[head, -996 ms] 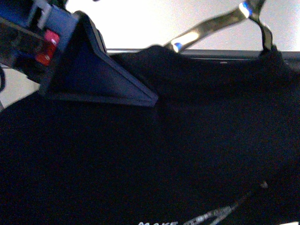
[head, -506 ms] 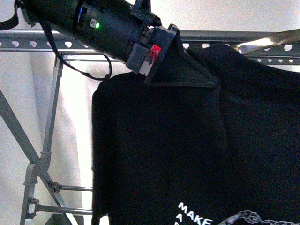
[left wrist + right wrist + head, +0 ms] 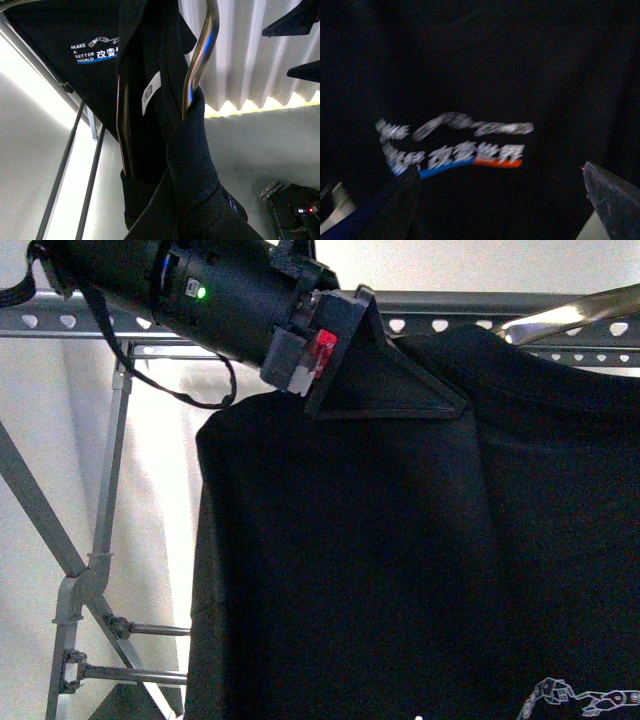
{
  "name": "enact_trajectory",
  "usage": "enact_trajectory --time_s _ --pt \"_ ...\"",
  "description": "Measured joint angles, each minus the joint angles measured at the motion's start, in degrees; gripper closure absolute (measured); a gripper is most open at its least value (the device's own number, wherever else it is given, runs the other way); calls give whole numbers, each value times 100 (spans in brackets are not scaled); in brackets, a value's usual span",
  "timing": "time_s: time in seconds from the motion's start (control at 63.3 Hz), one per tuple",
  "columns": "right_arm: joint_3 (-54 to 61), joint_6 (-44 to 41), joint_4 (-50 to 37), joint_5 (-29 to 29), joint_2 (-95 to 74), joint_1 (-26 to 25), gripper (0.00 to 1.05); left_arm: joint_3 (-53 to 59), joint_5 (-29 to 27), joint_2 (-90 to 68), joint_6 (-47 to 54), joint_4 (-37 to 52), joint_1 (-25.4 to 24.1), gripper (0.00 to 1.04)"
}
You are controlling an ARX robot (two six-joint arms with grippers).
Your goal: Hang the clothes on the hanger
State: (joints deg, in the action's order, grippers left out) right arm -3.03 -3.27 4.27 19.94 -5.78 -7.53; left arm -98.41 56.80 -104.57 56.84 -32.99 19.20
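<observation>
Here the shirt (image 3: 400, 560) hangs in front of the rack (image 3: 107, 490), its shoulder line just below the heart-punched rail (image 3: 480, 302), and it fills most of the front view. A wire hanger (image 3: 575, 312) comes out of the collar at upper right and crosses the rail; whether its hook sits on the rail I cannot tell. The left arm (image 3: 200, 290) enters from upper left, with one dark finger (image 3: 385, 375) of the left gripper (image 3: 276, 54) lying against the shirt's shoulder. In its wrist view the two tips are closed on the cloth. The right gripper (image 3: 500, 167) is spread wide too, empty, facing the blurred white print (image 3: 452, 145) and blue-orange stripe (image 3: 470, 166) close up.
</observation>
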Motion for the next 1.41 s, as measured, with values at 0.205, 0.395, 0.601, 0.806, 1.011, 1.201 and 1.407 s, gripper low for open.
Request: enact_trajectory --time_s 0.205,0.395,0.601,0.806,1.011,1.201,1.407 --pt "-1486 -1585 181 4295 -2415 -2695 7 39 -7 101 -2 72 -66 101" --pt "-3248 -3298 553 4876 -4155 -2935 7 57 24 256 -2 133 -155 101" --pt "-5104 -4868 1165 4142 -5681 -2135 7 59 61 289 -2 133 -101 101" --pt "-6183 -5799 1290 3589 -6487 -1381 7 59 70 295 0 103 -92 101" --pt "-6819 -6760 1888 3198 -7138 -992 7 59 70 315 0 39 -92 101" --pt "-7034 -7130 1928 2717 -7630 -866 13 59 70 354 7 7 -92 101" --pt "-7110 -7051 1666 2627 -7871 -820 52 59 92 372 20 -48 -76 101"
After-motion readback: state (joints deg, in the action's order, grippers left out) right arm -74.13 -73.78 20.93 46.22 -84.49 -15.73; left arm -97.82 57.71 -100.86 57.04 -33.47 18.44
